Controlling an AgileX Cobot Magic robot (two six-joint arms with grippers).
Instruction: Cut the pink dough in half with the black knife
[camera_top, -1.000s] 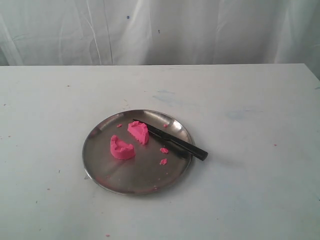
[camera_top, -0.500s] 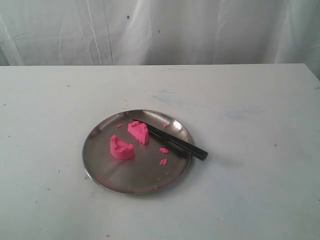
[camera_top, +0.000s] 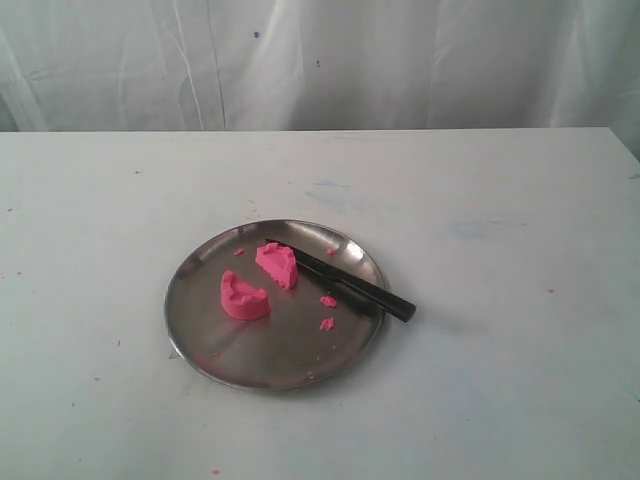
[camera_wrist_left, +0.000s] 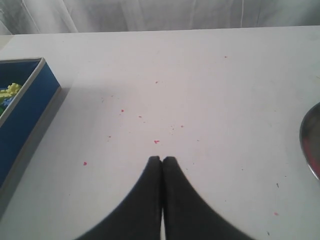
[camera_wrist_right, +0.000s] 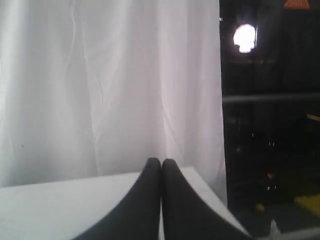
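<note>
The pink dough lies in two chunks on the steel plate (camera_top: 200, 340) in the exterior view: one half (camera_top: 243, 297) toward the left, the other half (camera_top: 277, 264) behind it against the knife. The black knife (camera_top: 345, 281) rests across the plate's right side, handle end over the rim. Neither arm shows in the exterior view. My left gripper (camera_wrist_left: 161, 159) is shut with nothing in it, above bare table, far from the plate's edge (camera_wrist_left: 309, 145). My right gripper (camera_wrist_right: 161, 161) is shut and empty, facing the white curtain past a table corner.
Tiny pink crumbs (camera_top: 327, 301) lie on the plate and specks dot the table (camera_wrist_left: 156, 142). A blue box (camera_wrist_left: 22, 120) with yellow and green contents stands at the table's side in the left wrist view. A dark room area (camera_wrist_right: 270, 125) lies beyond the curtain.
</note>
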